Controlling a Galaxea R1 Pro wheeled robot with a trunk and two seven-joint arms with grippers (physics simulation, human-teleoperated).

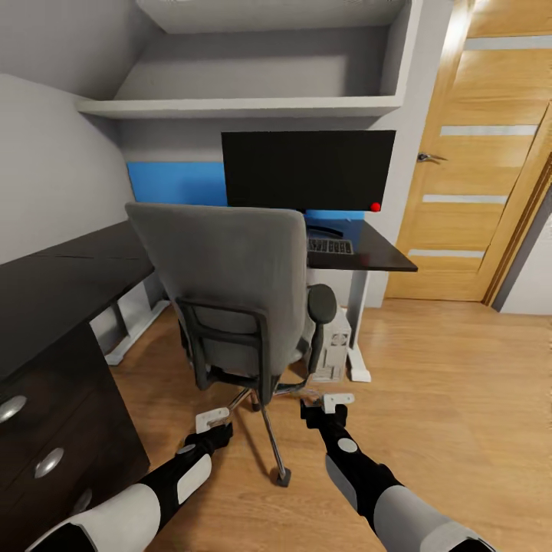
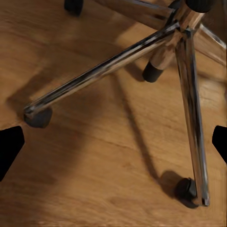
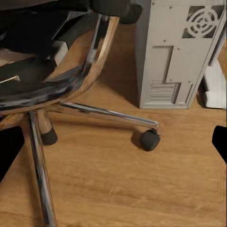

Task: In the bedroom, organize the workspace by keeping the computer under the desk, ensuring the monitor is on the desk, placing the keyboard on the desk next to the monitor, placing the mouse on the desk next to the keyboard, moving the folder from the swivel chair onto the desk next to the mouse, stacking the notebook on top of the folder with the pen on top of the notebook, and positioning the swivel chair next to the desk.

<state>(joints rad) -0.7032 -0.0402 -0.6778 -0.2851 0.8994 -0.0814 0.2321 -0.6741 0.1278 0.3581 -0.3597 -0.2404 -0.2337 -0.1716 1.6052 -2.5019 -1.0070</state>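
Observation:
The swivel chair (image 1: 222, 268) stands with its grey back toward me, in front of the black desk (image 1: 387, 257). On the desk are the monitor (image 1: 307, 169) and, below it, the keyboard (image 1: 330, 246). The computer (image 1: 335, 349) stands on the floor under the desk, its rear panel (image 3: 175, 56) close to a chair caster. My left gripper (image 1: 213, 419) hangs open low behind the chair's chrome base (image 2: 187, 23). My right gripper (image 1: 330, 400) is open too, near the base's right side. The chair back hides the seat; the folder, notebook, pen and mouse are out of view.
The desk's long left wing (image 1: 69, 276) runs toward me, with a dark drawer unit (image 1: 54, 452) under it at my left. A wooden door (image 1: 475, 153) stands at the right. A grey shelf (image 1: 245, 107) hangs above the monitor. Open wood floor (image 1: 452, 383) lies to the right.

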